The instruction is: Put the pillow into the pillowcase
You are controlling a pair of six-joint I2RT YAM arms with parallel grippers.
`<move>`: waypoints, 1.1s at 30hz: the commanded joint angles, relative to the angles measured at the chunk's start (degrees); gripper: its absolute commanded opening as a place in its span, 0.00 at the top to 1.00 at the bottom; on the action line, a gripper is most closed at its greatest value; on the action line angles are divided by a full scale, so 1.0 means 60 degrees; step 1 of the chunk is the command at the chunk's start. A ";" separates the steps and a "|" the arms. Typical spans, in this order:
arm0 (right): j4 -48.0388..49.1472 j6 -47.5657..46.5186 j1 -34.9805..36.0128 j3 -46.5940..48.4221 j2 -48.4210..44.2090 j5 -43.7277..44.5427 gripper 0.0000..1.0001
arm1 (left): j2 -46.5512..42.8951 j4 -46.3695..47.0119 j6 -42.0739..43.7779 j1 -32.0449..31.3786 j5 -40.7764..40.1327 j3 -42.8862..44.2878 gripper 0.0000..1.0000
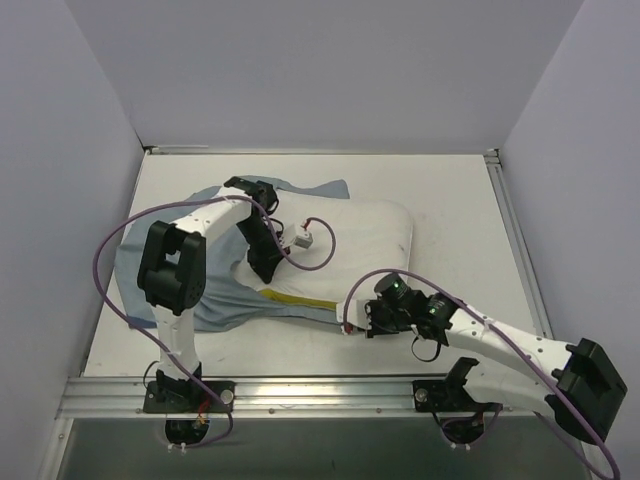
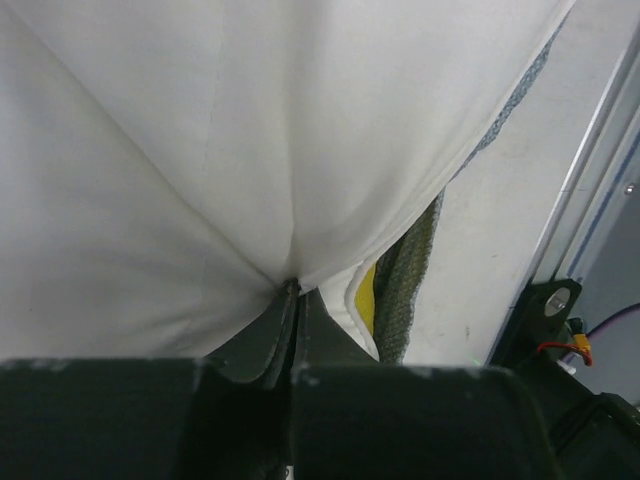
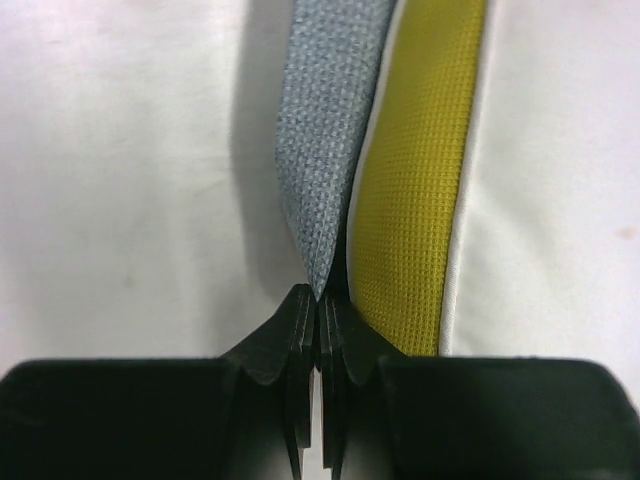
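Note:
The white pillow [image 1: 360, 235] lies mid-table, its left end lying on the pale grey-blue pillowcase [image 1: 215, 305]. A yellow band [image 1: 295, 301] runs along its near edge. My left gripper [image 1: 268, 268] pinches the pillow's left part. In the left wrist view that gripper [image 2: 293, 287] is shut on a pinch of white pillow [image 2: 200, 150] cloth, with the yellow band [image 2: 367, 296] and pillowcase [image 2: 408, 270] edge beside it. My right gripper [image 3: 318, 296] is shut on the grey pillowcase [image 3: 325, 130] hem, beside the yellow band [image 3: 415, 170]; from above it [image 1: 350, 325] sits at the pillow's near edge.
A metal rail [image 1: 330, 392] carries both arm bases along the near edge. Raised frame strips [image 1: 515, 235] border the white table, with plain walls around. Purple cables loop over the pillow, one ending in a small white connector [image 1: 303, 240]. The left arm's base mount [image 2: 553, 300] shows nearby.

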 commanded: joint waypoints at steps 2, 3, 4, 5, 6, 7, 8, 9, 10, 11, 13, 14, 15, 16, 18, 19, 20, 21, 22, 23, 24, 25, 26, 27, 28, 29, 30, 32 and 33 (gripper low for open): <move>-0.2641 0.0566 0.0307 -0.0163 -0.0746 -0.0047 0.97 | -0.0771 -0.0730 0.0802 -0.0139 -0.0239 -0.0482 0.91; -0.2889 0.0800 0.0264 -0.0075 -0.0731 0.0055 0.81 | -0.0946 -0.0876 0.0892 -0.0139 -0.0136 -0.0453 0.77; -0.3022 0.1035 0.0162 0.0129 -0.0804 0.0172 0.75 | -0.1020 -0.0979 0.1009 -0.0110 0.0213 -0.0322 0.56; -0.3169 0.1066 -0.0028 0.0218 -0.0964 0.0071 0.72 | -0.1108 -0.1052 0.1025 -0.0109 0.0420 -0.0190 0.51; -0.3460 0.1066 -0.0740 0.0320 -0.1516 -0.0147 0.65 | -0.1268 -0.1227 0.1025 -0.0109 0.0625 -0.0044 0.48; -0.3565 0.1124 -0.1154 0.0539 -0.1827 -0.0758 0.60 | -0.1372 -0.1287 0.0778 -0.0109 0.1076 0.0277 0.45; -0.3638 0.1183 -0.1636 0.0657 -0.2163 -0.1011 0.57 | -0.1460 -0.1331 0.0645 -0.0080 0.1313 0.0410 0.42; -0.3914 0.1183 -0.2381 0.0818 -0.2689 -0.1304 0.53 | -0.1649 -0.1404 0.0543 -0.0051 0.1591 0.0542 0.40; -0.4004 0.1271 -0.2794 0.0964 -0.2882 -0.1539 0.49 | -0.1738 -0.1390 0.0194 -0.0065 0.1768 0.0863 0.39; -0.4049 0.1344 -0.3146 0.1241 -0.3058 -0.1961 0.45 | -0.1840 -0.1332 -0.0100 -0.0051 0.2088 0.0982 0.36; -0.4035 0.1520 -0.4303 0.1550 -0.2915 -0.2447 0.36 | -0.2061 -0.0718 -0.1179 -0.0022 0.2325 0.1333 0.33; -0.3947 0.1970 -0.4655 0.2016 -0.2319 -0.3015 0.32 | -0.2105 -0.0411 -0.1752 0.0066 0.2355 0.1726 0.31; -0.3744 0.2265 -0.5050 0.2296 -0.1878 -0.3252 0.29 | -0.2134 0.0737 -0.2541 0.0139 0.2225 0.1861 0.27; -0.3669 0.2543 -0.5547 0.2705 -0.1337 -0.3501 0.28 | -0.2134 0.1372 -0.4057 0.0212 0.1876 0.1949 0.25; -0.3508 0.3597 -0.5844 0.4062 0.0435 -0.4086 0.29 | -0.2091 0.3126 -0.5298 0.0301 -0.0076 0.2096 0.19; -0.3449 0.4050 -0.5889 0.4550 0.1035 -0.4206 0.29 | -0.2047 0.3528 -0.5912 0.0315 -0.0642 0.2125 0.19; -0.3391 0.4432 -0.5889 0.5019 0.2100 -0.4294 0.31 | -0.1988 0.3967 -0.6034 0.0315 -0.1184 0.2184 0.19; -0.3245 0.5306 -0.5889 0.6024 0.2589 -0.4541 0.32 | -0.1814 0.4102 -0.6108 0.0243 -0.2611 0.2199 0.19; -0.3084 0.5749 -0.5846 0.6440 0.3029 -0.4645 0.33 | -0.1696 0.4190 -0.6210 0.0170 -0.3278 0.2242 0.19; -0.2923 0.6145 -0.5773 0.6836 0.3817 -0.4733 0.33 | -0.1564 0.4177 -0.6211 0.0140 -0.3850 0.2272 0.19; -0.2704 0.6889 -0.5671 0.7507 0.4173 -0.4778 0.33 | -0.1404 0.4148 -0.6197 0.0096 -0.4291 0.2258 0.19; -0.2629 0.7172 -0.5582 0.7833 0.4481 -0.4851 0.34 | -0.1358 0.4147 -0.6226 0.0067 -0.4977 0.2185 0.19; -0.2556 0.7450 -0.5321 0.8053 0.4962 -0.4866 0.34 | -0.1372 0.4162 -0.6212 0.0023 -0.5244 0.2054 0.19; -0.2323 0.7671 -0.5187 0.8215 0.5112 -0.4852 0.33 | -0.1373 0.4162 -0.6240 -0.0050 -0.5523 0.1951 0.19; -0.2161 0.8209 -0.5070 0.8362 0.5244 -0.4895 0.34 | -0.1402 0.4162 -0.6226 -0.0167 -0.6120 0.1674 0.19; -0.1739 0.8461 -0.4750 0.8363 0.5391 -0.4910 0.32 | -0.1416 0.4162 -0.6226 -0.0226 -0.6315 0.1541 0.19; -0.1546 0.8681 -0.4602 0.8363 0.5450 -0.4939 0.31 | -0.1446 0.4162 -0.6255 -0.0241 -0.6520 0.1409 0.19; -0.0991 0.9341 -0.4279 0.8305 0.5640 -0.5173 0.29 | -0.1504 0.4147 -0.6401 -0.0256 -0.7105 0.0970 0.23; -0.0814 0.9589 -0.3973 0.8305 0.5728 -0.5232 0.27 | -0.1533 0.4118 -0.6431 -0.0256 -0.7311 0.0823 0.23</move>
